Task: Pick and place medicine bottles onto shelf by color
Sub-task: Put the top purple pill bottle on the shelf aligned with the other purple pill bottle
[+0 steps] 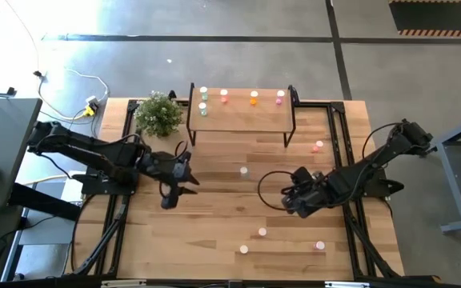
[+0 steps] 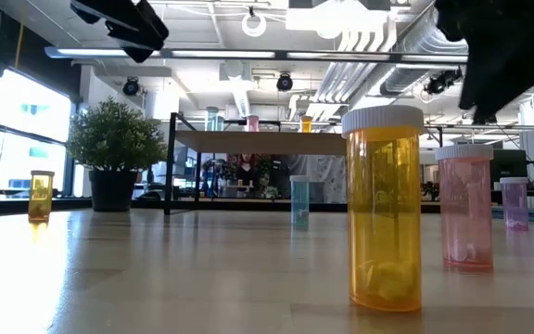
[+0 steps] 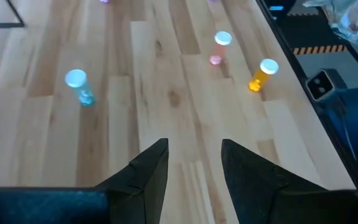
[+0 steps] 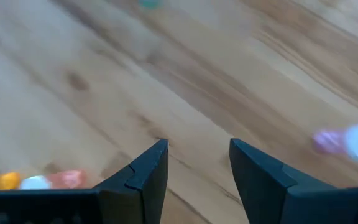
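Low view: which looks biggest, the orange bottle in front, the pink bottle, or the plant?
1. Orange bottle, looks biggest, but it stands closest to the camera.
2. Plant.
3. Pink bottle.
The plant sits far back, so its real size stays unsure.

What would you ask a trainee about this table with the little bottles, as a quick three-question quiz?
1. True or false: bottles already stand on the shelf.
2. What stands beside the shelf, on the left arm's side? A) a potted plant B) a lamp C) a mug
3. Is the left gripper or the right gripper holding anything?

Key:
1. True.
2. A, the potted plant.
3. No, both are open and empty above the table.
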You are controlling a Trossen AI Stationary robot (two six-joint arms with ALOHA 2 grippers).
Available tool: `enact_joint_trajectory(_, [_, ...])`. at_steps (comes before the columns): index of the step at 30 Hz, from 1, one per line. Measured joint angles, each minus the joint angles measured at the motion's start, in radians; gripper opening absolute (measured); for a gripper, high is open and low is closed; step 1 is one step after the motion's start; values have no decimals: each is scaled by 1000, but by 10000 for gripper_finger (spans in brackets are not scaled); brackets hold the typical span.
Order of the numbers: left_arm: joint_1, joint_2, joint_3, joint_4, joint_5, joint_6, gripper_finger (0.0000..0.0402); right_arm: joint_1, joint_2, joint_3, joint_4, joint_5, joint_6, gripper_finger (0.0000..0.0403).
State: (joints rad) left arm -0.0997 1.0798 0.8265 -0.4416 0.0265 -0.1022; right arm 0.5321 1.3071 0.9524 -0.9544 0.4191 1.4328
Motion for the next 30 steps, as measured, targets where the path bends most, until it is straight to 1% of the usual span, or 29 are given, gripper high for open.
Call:
enact_joint_trajectory(5, [-45,0,0,0,-13,0,140,11,4,0,-130,23,141,163])
enact_joint_trajectory(7, [-56,0,0,-2,-13,1,140,12,4,0,-167,45,189,163])
enact_joint_trajectory(11, [-72,0,0,-3,-13,25,140,12,4,0,-214,48,256,163])
enact_joint_trajectory(14, [-73,0,0,-3,-13,27,140,12,4,0,-241,40,265,163])
enact_joint_trajectory(18, [-73,0,0,-2,-15,34,140,12,4,0,-305,-9,275,164])
enact_joint_trajectory(20, [-72,0,0,-2,-16,35,140,12,4,0,-341,-9,296,170])
enact_joint_trajectory(26, [-72,1,0,-2,-16,30,140,12,4,0,-430,-3,294,198])
enact_joint_trajectory(30, [-72,1,0,-2,-16,25,140,12,-2,0,-498,0,283,206])
